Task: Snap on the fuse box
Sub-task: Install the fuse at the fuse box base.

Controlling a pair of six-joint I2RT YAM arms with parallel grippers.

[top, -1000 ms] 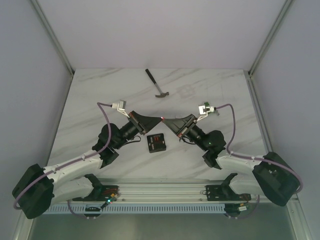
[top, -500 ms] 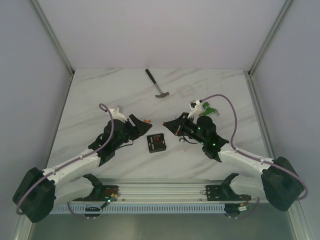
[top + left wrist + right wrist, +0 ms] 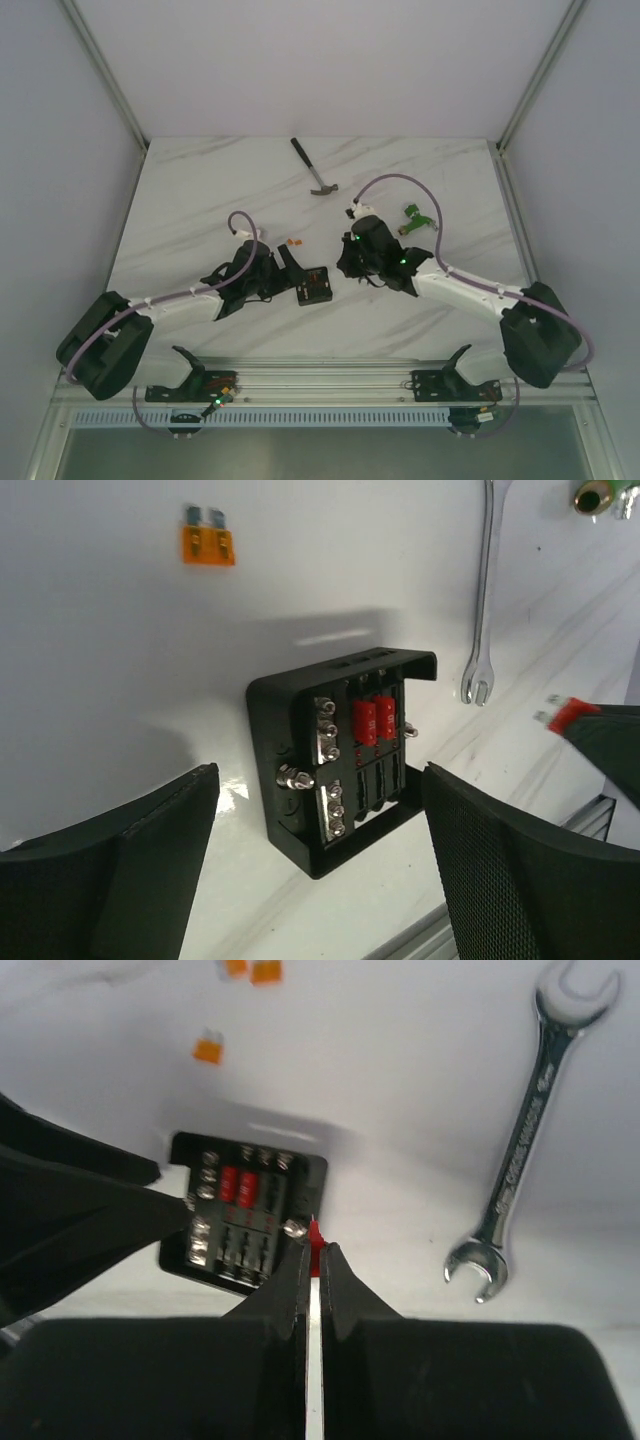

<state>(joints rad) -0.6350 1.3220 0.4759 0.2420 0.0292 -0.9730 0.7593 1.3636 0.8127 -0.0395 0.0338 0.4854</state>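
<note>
The fuse box (image 3: 314, 287) is a small black square box lying open side up on the table, with two red fuses (image 3: 372, 718) seated in its slots and screw terminals along one side. My left gripper (image 3: 320, 865) stands open just short of the fuse box (image 3: 340, 755), with nothing between its fingers (image 3: 120, 870). My right gripper (image 3: 316, 1252) is shut on a small red fuse (image 3: 316, 1235), which it holds in the air to the right of the fuse box (image 3: 245, 1215). In the top view the left gripper (image 3: 292, 270) and right gripper (image 3: 346, 264) flank the box.
A silver wrench (image 3: 525, 1135) lies right of the box. Loose orange fuses (image 3: 292, 243) lie behind it, seen as an orange fuse (image 3: 208, 542) in the left wrist view. A green connector (image 3: 415, 217) sits at the right and a hammer (image 3: 315, 170) at the back.
The two grippers met tip to tip on the red fuse a second ago. The left gripper has opened and dropped toward the box. The right one kept the fuse and swung in low.
</note>
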